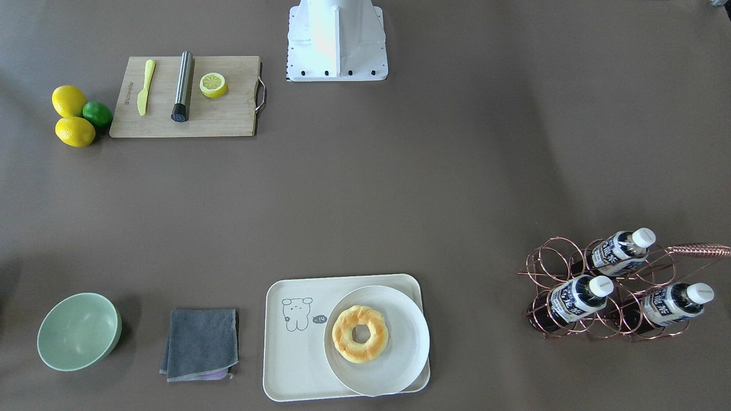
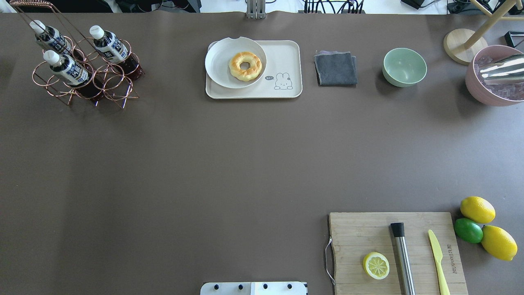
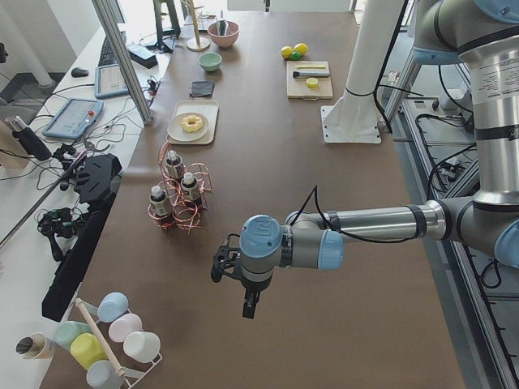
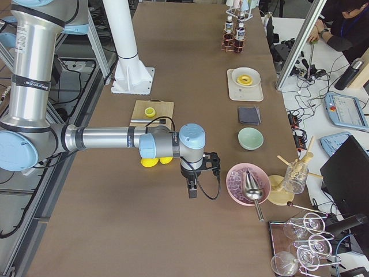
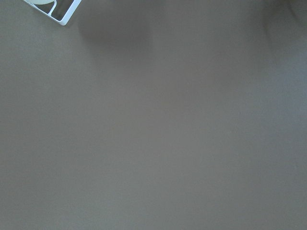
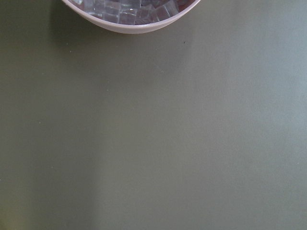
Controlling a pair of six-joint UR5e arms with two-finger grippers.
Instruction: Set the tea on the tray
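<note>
Three look-alike tea bottles (image 1: pixel 577 297) with white caps stand in a copper wire rack (image 1: pixel 548 268); the rack also shows in the overhead view (image 2: pixel 102 80). The cream tray (image 1: pixel 297 354) with the bear drawing lies mid-table at the far edge from the robot and carries a round white plate (image 1: pixel 400 348) with a donut (image 1: pixel 360 334). My left gripper (image 3: pixel 248 306) hangs over bare table short of the rack, and I cannot tell if it is open. My right gripper (image 4: pixel 192 189) hangs beside the pink ice bowl (image 4: pixel 248 184), and I cannot tell its state either.
A wooden cutting board (image 2: pixel 368 233) holds a half lemon, a steel muddler and a yellow knife, with lemons and a lime (image 2: pixel 468 230) beside it. A grey cloth (image 2: pixel 335 69) and a green bowl (image 2: pixel 404 66) lie right of the tray. Coloured cups (image 3: pixel 113 340) stand near the left end.
</note>
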